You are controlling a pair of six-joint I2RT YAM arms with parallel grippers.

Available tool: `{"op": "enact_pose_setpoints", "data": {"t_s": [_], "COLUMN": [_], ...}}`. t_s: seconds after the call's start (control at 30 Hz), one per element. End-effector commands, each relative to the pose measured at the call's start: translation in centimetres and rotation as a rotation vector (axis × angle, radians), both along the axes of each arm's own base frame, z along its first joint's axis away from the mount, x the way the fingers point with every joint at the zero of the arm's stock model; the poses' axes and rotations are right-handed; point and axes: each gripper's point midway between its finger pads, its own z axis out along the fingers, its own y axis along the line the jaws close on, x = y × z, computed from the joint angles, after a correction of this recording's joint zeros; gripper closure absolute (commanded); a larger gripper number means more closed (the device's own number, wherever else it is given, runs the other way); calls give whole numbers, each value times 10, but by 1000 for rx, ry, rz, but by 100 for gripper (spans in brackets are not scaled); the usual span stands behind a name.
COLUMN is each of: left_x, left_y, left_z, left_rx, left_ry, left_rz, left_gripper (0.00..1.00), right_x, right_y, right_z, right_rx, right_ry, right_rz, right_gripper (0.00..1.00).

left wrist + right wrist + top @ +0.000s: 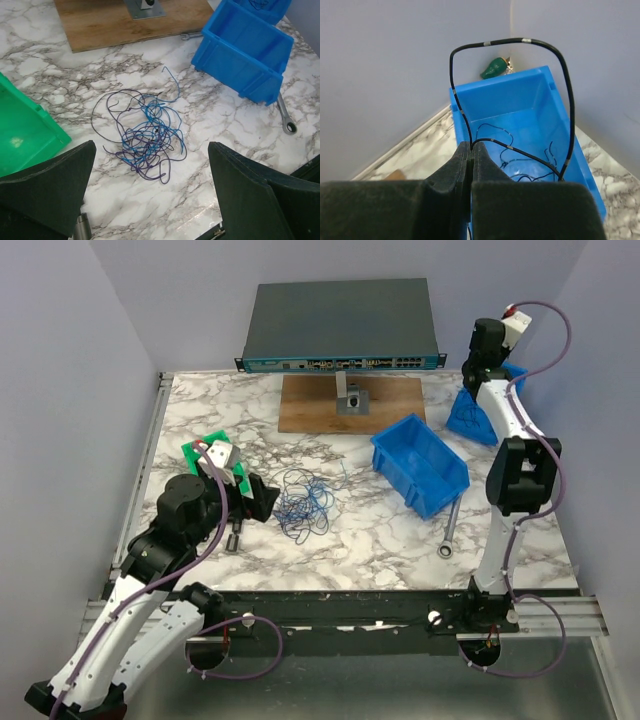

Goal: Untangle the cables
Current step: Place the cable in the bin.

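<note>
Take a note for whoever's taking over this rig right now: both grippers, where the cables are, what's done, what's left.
Left gripper: open, holding nothing, well above the table and aimed at the tangle of thin blue and dark cables, not touching it.
Right gripper: shut on a black cable that loops up and drops into the blue corner bin. More thin dark wires lie in that bin.
Done: apparently some cable has been moved to the corner bin.
Left: the tangle is still knotted in mid-table; its strands need separating.

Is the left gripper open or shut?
Open: the two dark fingers of the left gripper stand wide apart, holding nothing.
</note>
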Motion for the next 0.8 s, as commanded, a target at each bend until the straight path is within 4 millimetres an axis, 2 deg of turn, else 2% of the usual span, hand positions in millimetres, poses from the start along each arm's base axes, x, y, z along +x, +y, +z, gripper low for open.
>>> {"op": "enact_pose_setpoints", "data": {"t_s": [0.0,0.03,0.1,0.2,0.27,0.33,0.4,0.53,0.63,0.77], "left_x": [14,15,16,17,19,22,23,23,22,19], "left_y": [20,21,23,22,23,28,33,32,30,27], "left_z": [0,-1,-1,-4,-6,-9,-10,-8,-9,-11], "left_rx": [31,30,23,20,29,43,53,41,38,40], "left_ry": [-33,-35,-39,-31,-19,-1,7,-1,2,16], "left_rz": [112,121,127,125,130,163,189,179,164,138], "left_gripper": [2,2,1,1,1,1,2,2,1,1], "right_x": [30,32,36,36,35,35,37,40,38,29], "right_y": [-20,-33,-42,-62,-75,-82,-84,-75,-68,-58], "right_z": [-34,-52,-85,-146,-175,-194,-196,-175,-147,-109], "right_rx": [-88,-96,-86,29,126,189,214,229,248,281], "right_ry": [-10,13,57,147,177,191,199,177,140,98], "right_rz": [-38,-73,-99,-119,-125,-113,-105,-51,-20,14], "right_gripper": [99,99,99,99,99,99,95,72,44,40]}}
